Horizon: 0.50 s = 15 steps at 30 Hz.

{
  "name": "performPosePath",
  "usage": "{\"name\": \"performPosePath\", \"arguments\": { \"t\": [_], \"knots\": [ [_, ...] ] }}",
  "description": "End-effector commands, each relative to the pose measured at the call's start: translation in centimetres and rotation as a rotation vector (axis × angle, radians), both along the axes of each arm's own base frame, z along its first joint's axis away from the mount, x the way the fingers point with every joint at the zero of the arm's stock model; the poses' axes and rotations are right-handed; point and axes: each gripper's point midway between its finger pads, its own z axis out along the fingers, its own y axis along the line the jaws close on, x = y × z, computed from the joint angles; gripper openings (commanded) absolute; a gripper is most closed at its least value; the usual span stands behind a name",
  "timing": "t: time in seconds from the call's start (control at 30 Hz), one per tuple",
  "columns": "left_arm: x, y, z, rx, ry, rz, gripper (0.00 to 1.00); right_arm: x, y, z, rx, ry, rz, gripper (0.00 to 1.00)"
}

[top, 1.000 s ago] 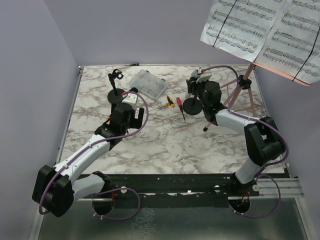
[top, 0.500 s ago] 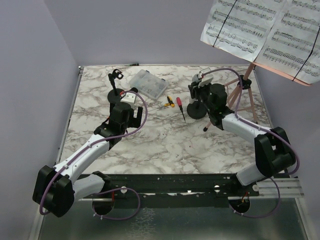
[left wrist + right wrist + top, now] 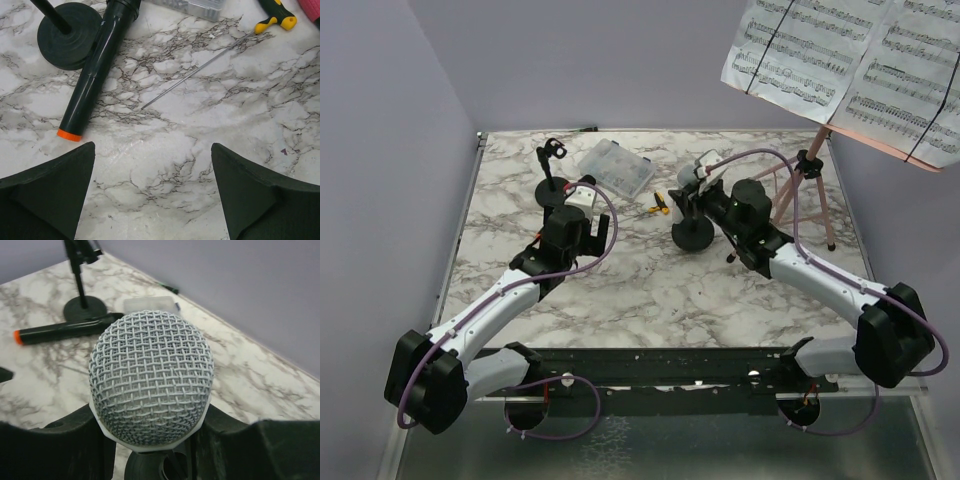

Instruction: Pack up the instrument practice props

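**Item 1.** My left tool (image 3: 152, 147): jaws stood fully apart and held nothing, poised above bare marble worktop (image 3: 200, 125).

**Item 2.** My right tool (image 3: 152, 452): jaws were partly drawn in and clamped on the grey-headed microphone (image 3: 150, 385), one finger at each side below the mesh head. The microphone stood upright over the second mic holder (image 3: 692, 235), near the worktop's middle. I could not tell whether it sat in that holder's clip.

**Item 3.** Black microphone (image 3: 95, 70): lay flat, orange end nearest my left tool, body against the round base of the first mic holder (image 3: 67, 30).

**Item 4.** Sheet-music pages (image 3: 840, 60): rested on the pink tripod (image 3: 810, 185) at the far right.

**Item 5.** Yellow screwdriver (image 3: 272, 20) and clear box (image 3: 615, 167): lay beyond the black microphone.
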Motion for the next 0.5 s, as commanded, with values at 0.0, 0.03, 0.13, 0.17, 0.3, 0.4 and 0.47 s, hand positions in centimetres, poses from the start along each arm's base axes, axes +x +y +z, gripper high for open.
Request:
{"name": "performPosePath", "arguments": {
  "t": [0.0,0.03,0.13,0.17,0.3,0.4,0.47],
  "knots": [
    [-0.2,-1.1,0.3,-0.022,-0.011,-0.045,0.99,-3.1,4.3,0.8,0.071,-0.004,0.144,0.05],
    [-0.2,-1.1,0.3,-0.022,-0.010,-0.047,0.99,-3.6,5.1,0.8,0.078,0.000,0.164,0.05],
    [-0.2,-1.3,0.3,-0.026,-0.010,-0.053,0.99,-4.8,7.5,0.4,0.094,0.015,0.227,0.05],
    [-0.3,-1.4,0.3,-0.028,-0.010,-0.055,0.99,-5.1,8.1,0.2,0.106,0.026,0.247,0.05],
    [-0.3,-1.4,0.4,-0.027,-0.011,-0.058,0.99,-5.9,10.0,-1.4,0.119,0.069,0.305,0.05],
    [-0.3,-1.3,0.6,-0.030,-0.019,-0.058,0.99,-6.2,10.8,-2.4,0.109,0.091,0.332,0.08],
    [-0.4,-1.3,0.7,-0.031,-0.024,-0.062,0.99,-6.5,11.1,-3.1,0.097,0.108,0.350,0.13]
  ]
}}
